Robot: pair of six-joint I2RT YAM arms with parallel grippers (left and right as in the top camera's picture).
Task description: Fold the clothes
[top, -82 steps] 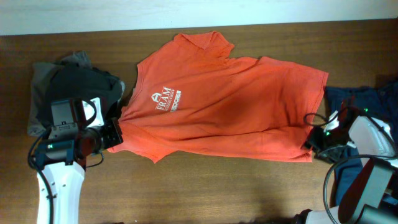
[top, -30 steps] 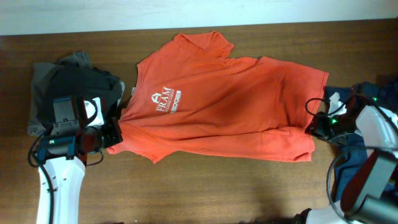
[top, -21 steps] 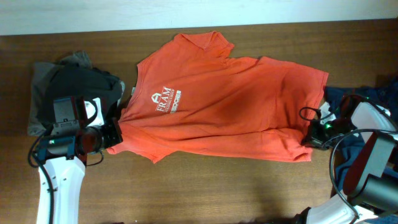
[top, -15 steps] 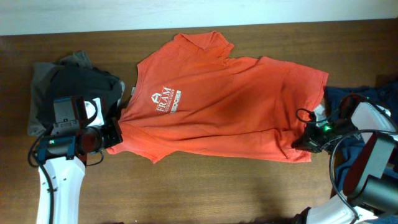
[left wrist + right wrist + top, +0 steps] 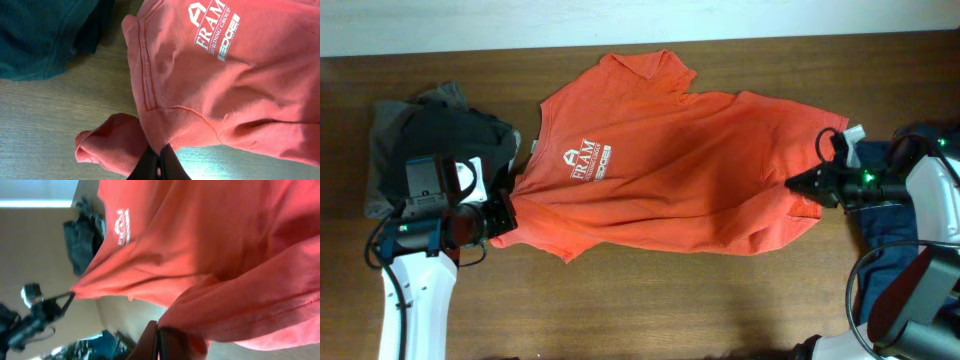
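Note:
The clothes here are chiefly an orange-red T-shirt with white lettering, spread across the table's middle. My left gripper is shut on the shirt's near-left edge; in the left wrist view the jaws pinch a fold of the orange cloth above the table. My right gripper is shut on the shirt's lower right corner and holds it raised off the table. From the right wrist, the gripper grips orange cloth that hangs over it.
A pile of black and grey garments lies at the far left, just behind my left arm. A navy blue garment lies at the right edge under my right arm. The wooden table shows in front of the shirt.
My right gripper shut on the shirt's lower right corner, then lifted it and drew it back from the front edge. The left gripper has not moved.

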